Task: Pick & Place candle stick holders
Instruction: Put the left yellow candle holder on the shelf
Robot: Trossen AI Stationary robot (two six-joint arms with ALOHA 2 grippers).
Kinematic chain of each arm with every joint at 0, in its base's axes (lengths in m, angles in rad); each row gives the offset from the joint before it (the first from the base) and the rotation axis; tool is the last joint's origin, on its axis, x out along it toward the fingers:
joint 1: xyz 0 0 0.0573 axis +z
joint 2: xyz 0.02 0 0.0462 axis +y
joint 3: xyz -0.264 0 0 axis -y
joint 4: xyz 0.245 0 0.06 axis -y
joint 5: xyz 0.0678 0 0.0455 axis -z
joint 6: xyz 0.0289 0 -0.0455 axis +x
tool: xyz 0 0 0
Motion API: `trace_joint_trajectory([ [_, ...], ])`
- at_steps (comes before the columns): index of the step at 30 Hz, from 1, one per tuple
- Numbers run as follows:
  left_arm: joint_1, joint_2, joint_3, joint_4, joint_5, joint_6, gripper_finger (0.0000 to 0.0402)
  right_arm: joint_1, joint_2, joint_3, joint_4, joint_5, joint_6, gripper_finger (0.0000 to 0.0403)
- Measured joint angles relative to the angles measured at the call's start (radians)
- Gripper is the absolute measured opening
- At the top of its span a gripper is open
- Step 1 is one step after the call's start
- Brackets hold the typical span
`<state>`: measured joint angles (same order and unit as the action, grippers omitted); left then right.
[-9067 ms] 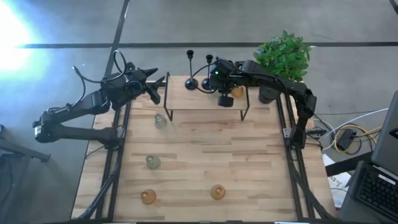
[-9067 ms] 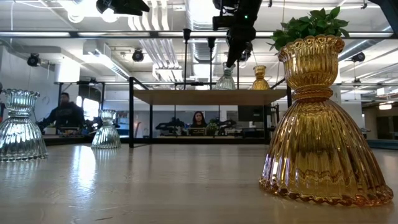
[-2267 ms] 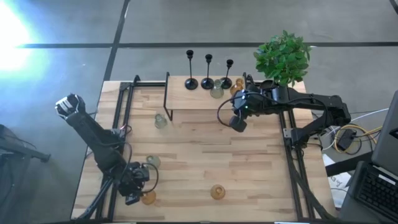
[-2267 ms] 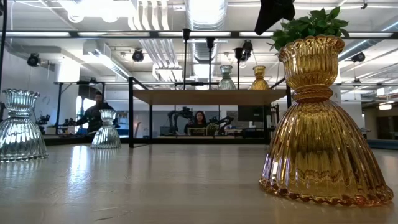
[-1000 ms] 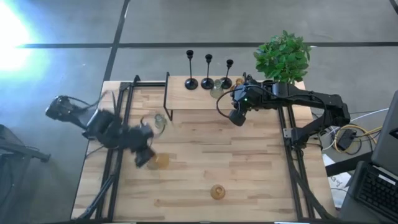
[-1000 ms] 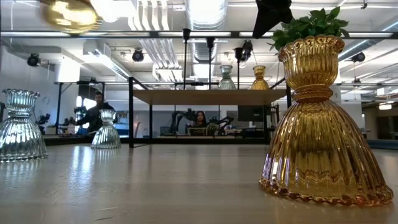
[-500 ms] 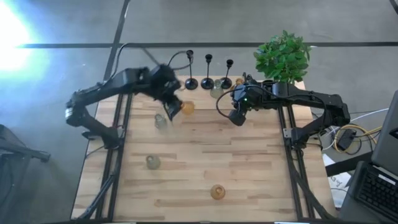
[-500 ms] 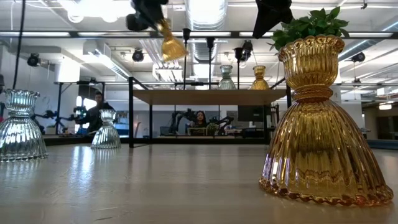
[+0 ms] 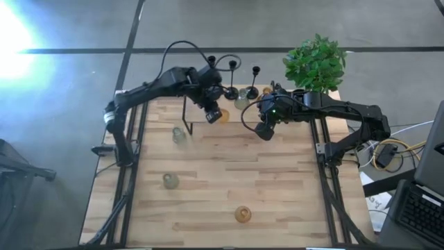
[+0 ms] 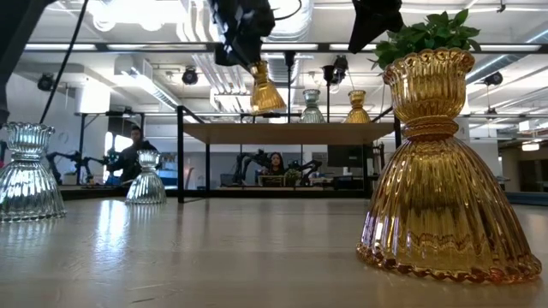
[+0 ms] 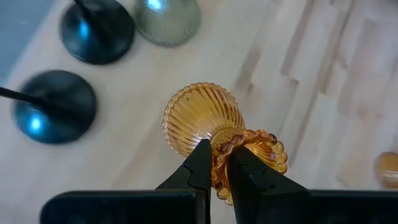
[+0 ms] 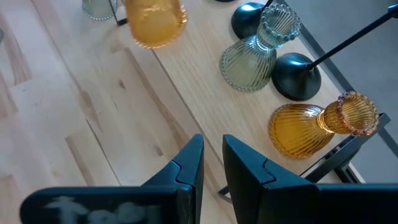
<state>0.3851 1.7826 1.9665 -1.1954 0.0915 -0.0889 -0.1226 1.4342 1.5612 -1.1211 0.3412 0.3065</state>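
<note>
A ribbed amber glass candle holder (image 11: 205,118) hangs in the air above the raised wooden shelf (image 9: 229,113) at the far end of the tabletop (image 9: 277,187), pinched at its flared beaded rim by the left hand (image 11: 216,163), whose two dark fingers (image 11: 200,160) press against the glass from either side; in the low view the same holder (image 10: 267,89) floats clear above the shelf board with the left hand (image 10: 242,34) over it. On the shelf below it, seen past the left hand, stand two black domed candlestick bases (image 11: 55,107) and a pale green ribbed glass holder (image 11: 168,22). From above, the three slim black candlesticks (image 9: 254,83) stand in a row along the shelf's far edge, one partly covered by the left arm. The right hand (image 12: 211,160) hovers near the shelf's right end with its fingers slightly parted and nothing between them; ahead of it sit a pale green glass holder (image 12: 255,53) and a second amber ribbed holder (image 12: 311,127) beside a black candlestick base (image 12: 297,76). Lower on the tabletop stand two clear greenish holders (image 9: 179,135) on the left side and another amber holder (image 9: 242,214) near the front edge. A leafy green plant in a dark pot (image 9: 316,62) stands at the far right corner. People (image 10: 128,154) show in the room beyond.
</note>
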Motion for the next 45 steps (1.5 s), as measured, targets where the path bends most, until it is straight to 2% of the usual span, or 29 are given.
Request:
trace_joint_trajectory([
  [6,-0.001,0.013,0.048,-0.01,-0.063,0.027,0.0031,0.0,0.0,0.0,0.0,0.001,-0.002,0.0052],
  [17,0.0,0.003,0.055,-0.019,-0.068,0.01,0.0031,-0.019,0.0,0.0,0.002,0.002,-0.019,0.0052],
  [30,0.009,0.011,0.055,0.003,-0.108,-0.363,0.0031,-0.065,0.0,0.0,0.004,-0.001,-0.067,0.0052],
  [37,0.009,0.041,0.054,0.03,-0.124,-0.495,0.0031,-0.101,0.0,0.0,-0.001,-0.003,-0.112,0.0052],
  [42,-0.002,0.046,0.057,0.034,-0.156,-0.501,0.0031,-0.114,0.0,0.0,-0.004,-0.004,-0.197,0.0052],
  [45,-0.002,0.046,0.093,0.015,-0.129,-0.372,0.0031,-0.121,0.0,0.0,-0.004,-0.006,-0.231,0.0052],
])
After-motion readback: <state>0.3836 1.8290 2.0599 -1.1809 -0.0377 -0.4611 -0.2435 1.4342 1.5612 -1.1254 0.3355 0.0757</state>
